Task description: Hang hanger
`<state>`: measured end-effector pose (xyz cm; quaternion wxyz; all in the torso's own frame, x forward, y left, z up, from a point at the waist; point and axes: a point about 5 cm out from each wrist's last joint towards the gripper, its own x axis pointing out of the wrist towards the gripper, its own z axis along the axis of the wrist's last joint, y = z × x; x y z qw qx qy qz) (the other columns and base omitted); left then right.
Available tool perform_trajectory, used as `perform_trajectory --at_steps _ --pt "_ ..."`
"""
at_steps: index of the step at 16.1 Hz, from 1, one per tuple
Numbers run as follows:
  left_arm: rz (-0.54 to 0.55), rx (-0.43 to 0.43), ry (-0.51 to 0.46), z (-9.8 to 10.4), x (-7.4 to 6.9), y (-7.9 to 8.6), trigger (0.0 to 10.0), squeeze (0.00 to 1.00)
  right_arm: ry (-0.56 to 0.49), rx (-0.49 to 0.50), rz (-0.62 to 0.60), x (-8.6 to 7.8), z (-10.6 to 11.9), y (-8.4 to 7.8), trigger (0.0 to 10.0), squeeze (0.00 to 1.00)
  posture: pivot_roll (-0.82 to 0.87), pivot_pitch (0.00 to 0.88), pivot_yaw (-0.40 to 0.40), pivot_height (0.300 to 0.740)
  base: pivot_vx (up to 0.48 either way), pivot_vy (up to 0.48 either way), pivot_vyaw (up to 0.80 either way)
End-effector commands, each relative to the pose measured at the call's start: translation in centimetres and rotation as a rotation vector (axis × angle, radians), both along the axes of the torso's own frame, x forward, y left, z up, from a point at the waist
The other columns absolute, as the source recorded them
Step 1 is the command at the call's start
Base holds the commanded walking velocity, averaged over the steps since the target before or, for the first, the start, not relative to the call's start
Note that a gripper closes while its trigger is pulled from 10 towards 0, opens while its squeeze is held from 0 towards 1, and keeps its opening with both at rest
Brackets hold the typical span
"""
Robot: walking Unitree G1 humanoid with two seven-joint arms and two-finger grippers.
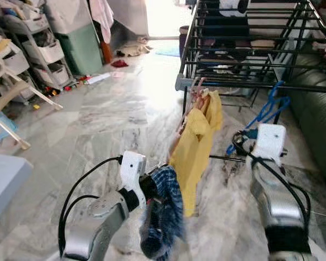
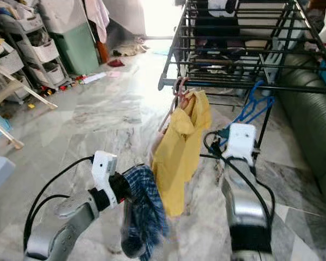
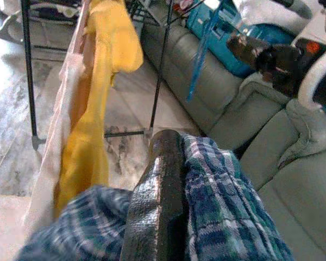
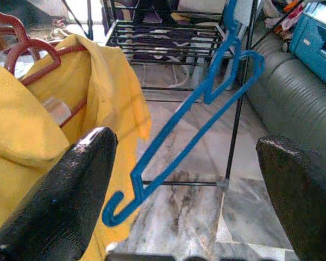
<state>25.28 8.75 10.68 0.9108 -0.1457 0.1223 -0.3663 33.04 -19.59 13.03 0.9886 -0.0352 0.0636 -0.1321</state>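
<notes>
While the blue hanger (image 4: 195, 114) hangs on the drying rack (image 1: 244, 38) beside a yellow shirt (image 1: 198, 141), the right pincer (image 4: 185, 201) sits before it, fingers wide apart. The left pincer (image 3: 155, 206) seems clamped on plaid cloth (image 1: 163, 212).

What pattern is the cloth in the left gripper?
Blue and white plaid cloth, clearest in the left wrist view, draped over the left gripper's finger.
</notes>
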Motion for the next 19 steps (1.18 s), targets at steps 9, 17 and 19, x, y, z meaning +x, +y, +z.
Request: perform_trajectory --at_steps 9,17,19 --pt "-0.133 0.03 0.014 1.2 -2.0 0.9 10.0 0.0 0.041 0.029 0.027 5.4 1.0 1.6 10.0 0.0 -0.04 0.182 0.073 0.74 0.0 0.0 0.0" --pt "-0.175 0.023 0.035 1.7 -2.5 1.0 10.0 0.0 0.068 -0.02 -0.159 5.3 0.6 -2.0 10.0 0.0 -0.02 0.185 0.095 0.74 0.0 0.0 0.0" --pt "-0.18 0.025 0.037 1.8 -2.5 1.0 10.0 0.0 0.091 0.0 -0.186 5.0 0.0 -2.6 10.0 0.0 -0.03 0.185 0.098 0.74 0.0 0.0 0.0"
